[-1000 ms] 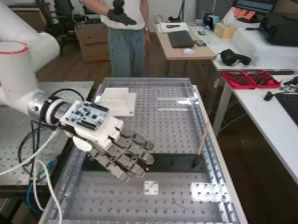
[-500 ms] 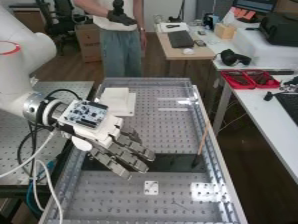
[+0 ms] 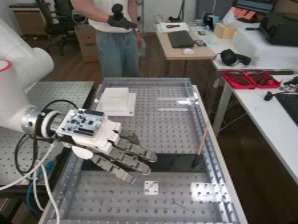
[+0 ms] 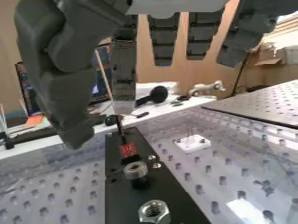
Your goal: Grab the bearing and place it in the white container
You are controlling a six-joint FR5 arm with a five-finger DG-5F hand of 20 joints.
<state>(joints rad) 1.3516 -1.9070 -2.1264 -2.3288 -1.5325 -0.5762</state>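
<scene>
Perforated surface (image 3: 106, 202), black plate (image 3: 178, 162) on top — hand (image 3: 101, 139) above, fingers (image 4: 164, 42) loosely extended, nothing gripped — round metal part (image 4: 136, 170) on plate.

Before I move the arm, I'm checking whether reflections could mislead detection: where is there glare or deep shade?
High view: white glare on the perforated plate, right of the small white block. Wrist view: a bright patch on the perforated plate, small highlights on the hex nut, and fingers dark against the paler background.

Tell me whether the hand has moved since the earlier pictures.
Yes, slightly: in the high view, the hand has shifted, its fingertips now lower and further right, closer to the small white plate, which has stayed put.
</scene>
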